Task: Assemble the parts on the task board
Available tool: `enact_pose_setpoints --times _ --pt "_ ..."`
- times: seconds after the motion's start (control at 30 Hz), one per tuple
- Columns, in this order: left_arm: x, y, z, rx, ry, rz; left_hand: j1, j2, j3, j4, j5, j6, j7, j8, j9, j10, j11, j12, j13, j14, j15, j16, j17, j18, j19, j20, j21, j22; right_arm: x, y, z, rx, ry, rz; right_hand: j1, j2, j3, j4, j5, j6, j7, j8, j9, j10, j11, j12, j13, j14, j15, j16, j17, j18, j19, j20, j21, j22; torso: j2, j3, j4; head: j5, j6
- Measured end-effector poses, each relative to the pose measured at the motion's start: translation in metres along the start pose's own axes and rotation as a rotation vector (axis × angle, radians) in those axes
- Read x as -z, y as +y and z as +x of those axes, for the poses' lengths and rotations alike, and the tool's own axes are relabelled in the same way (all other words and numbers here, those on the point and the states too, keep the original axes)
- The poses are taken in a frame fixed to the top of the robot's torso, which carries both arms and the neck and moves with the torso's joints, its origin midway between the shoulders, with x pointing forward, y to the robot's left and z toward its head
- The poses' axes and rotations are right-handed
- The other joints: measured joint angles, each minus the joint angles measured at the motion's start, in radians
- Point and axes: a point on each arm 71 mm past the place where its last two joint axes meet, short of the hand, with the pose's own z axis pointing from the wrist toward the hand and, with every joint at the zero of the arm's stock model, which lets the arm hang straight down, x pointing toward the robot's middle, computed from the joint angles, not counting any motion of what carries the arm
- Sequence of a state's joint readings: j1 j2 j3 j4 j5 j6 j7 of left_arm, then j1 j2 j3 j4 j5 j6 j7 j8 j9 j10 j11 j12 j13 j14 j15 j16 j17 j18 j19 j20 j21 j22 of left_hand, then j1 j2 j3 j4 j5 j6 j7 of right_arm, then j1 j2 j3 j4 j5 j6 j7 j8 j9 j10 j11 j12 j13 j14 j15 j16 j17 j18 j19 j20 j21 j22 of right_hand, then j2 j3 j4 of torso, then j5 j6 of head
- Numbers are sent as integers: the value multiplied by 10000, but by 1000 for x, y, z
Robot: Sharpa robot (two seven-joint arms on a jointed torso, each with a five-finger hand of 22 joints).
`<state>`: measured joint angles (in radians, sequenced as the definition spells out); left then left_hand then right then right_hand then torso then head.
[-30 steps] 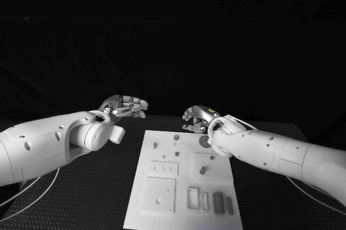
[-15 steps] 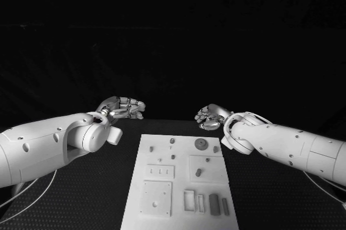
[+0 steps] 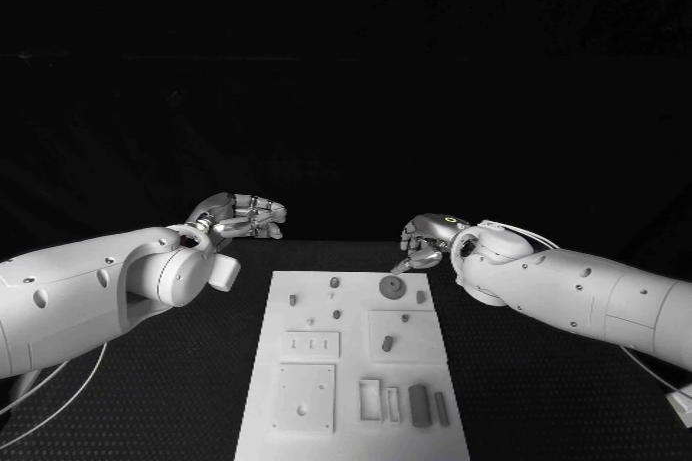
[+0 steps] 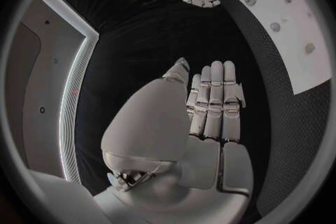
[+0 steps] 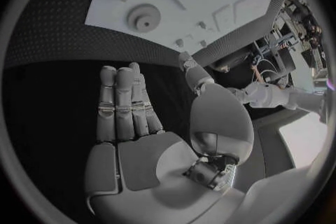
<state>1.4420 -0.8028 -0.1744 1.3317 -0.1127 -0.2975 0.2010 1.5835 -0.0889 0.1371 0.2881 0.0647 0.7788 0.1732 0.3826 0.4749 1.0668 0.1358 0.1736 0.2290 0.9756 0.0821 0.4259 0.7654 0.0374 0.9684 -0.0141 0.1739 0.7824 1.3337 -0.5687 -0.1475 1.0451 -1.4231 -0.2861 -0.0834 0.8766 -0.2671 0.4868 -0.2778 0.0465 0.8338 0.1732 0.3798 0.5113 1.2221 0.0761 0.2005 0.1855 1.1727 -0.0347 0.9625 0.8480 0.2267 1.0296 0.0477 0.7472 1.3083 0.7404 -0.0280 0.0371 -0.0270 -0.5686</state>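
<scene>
The white task board (image 3: 309,366) lies on the black table between my arms. A grey round disc (image 3: 391,286) and small pegs (image 3: 333,281) stand at its far end, and flat grey bars (image 3: 418,404) lie at its near end. My left hand (image 3: 245,216) hovers beyond the board's far left corner, its fingers (image 4: 213,101) partly curled, with nothing in it. My right hand (image 3: 423,243) hangs just past the far right corner near the disc (image 5: 143,17); its fingers (image 5: 126,103) are partly curled and hold nothing.
Recessed square plates (image 3: 315,343) and a rectangular frame (image 3: 369,399) sit on the board's near half. Black table (image 3: 173,391) stretches on both sides of the board. White cables trail beside each arm.
My right hand has drawn back from over the board's far edge to its right corner, and the forearm has swung outward. The left hand has drifted slightly to the left.
</scene>
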Motion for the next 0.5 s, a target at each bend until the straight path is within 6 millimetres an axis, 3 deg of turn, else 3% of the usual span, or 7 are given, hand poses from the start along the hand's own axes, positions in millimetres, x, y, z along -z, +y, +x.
enact_pose_setpoints --times 0.13,0.3,0.5 --pt "0 0 1 7 21 -9 0 0 0 0 0 0 0 0 0 0 0 -5 9 0 0 0 0 0 0 0 0 0 -1 -6 11 635 103 115 -184 -119 -411 -98 0 397 -272 258 166 488 -242 443 457 240 -240 54 -30 72 210 -178 21 2 6 1 19 -52 -27" --pt "0 1 1 14 37 -21 0 0 0 0 0 0 0 0 -1 0 0 -4 9 0 0 0 -1 0 0 0 0 -1 -2 -6 25 975 266 119 -68 -3 -802 -91 0 552 -357 259 303 327 -402 1173 1869 315 -316 343 -7 130 317 -286 41 25 30 5 53 -76 -67" --pt "1 1 3 27 82 -22 0 0 0 0 0 0 0 0 8 0 0 -5 8 0 0 0 8 0 0 0 0 -1 -2 -7 36 1051 392 120 473 344 -837 -104 0 495 -343 91 356 -432 -295 1235 2683 235 -241 402 26 140 317 -285 40 15 74 31 85 -84 -81"
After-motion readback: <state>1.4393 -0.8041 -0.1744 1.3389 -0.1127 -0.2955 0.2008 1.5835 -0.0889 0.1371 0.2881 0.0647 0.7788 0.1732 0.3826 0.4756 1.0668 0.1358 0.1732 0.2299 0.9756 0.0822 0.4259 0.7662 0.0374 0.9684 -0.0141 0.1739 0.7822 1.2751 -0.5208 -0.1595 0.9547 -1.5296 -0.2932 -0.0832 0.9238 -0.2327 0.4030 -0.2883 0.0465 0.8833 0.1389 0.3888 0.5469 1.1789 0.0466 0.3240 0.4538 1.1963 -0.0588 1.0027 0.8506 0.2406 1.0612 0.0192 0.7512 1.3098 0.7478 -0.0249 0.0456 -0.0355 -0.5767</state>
